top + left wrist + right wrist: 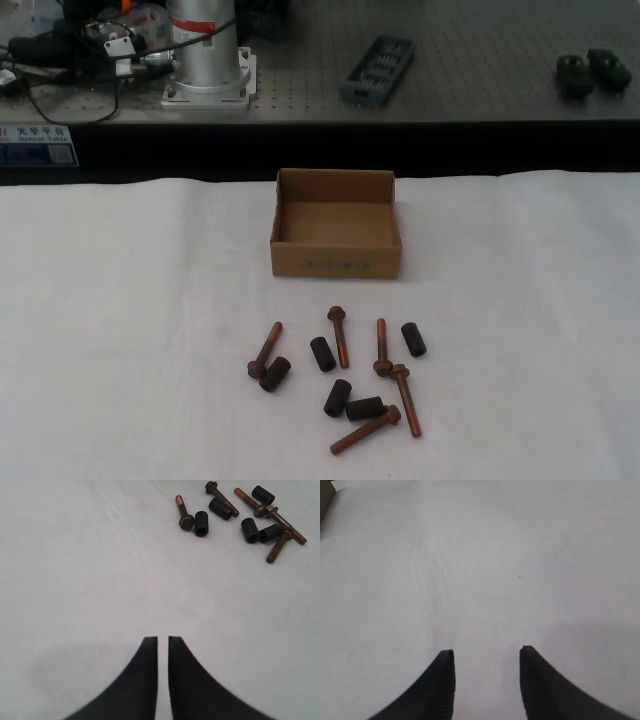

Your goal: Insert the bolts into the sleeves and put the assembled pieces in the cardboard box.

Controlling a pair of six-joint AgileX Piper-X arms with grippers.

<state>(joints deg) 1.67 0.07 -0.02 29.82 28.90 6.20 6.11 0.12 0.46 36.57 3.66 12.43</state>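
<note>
Several copper bolts [340, 337] and several black sleeves [322, 354] lie loose on the white cloth, just in front of the open cardboard box [336, 260]. The box interior looks bare. In the left wrist view the bolts [183, 514] and sleeves [201, 523] lie scattered well ahead of my left gripper [163, 640], whose fingers are nearly together with nothing between them. My right gripper [486, 653] hangs over bare cloth with its fingers apart and nothing held.
White cloth [120, 330] covers the bench on both sides of the parts. Behind it runs a dark perforated table with a metal arm base [208, 60], a black rack [377, 68] and cables.
</note>
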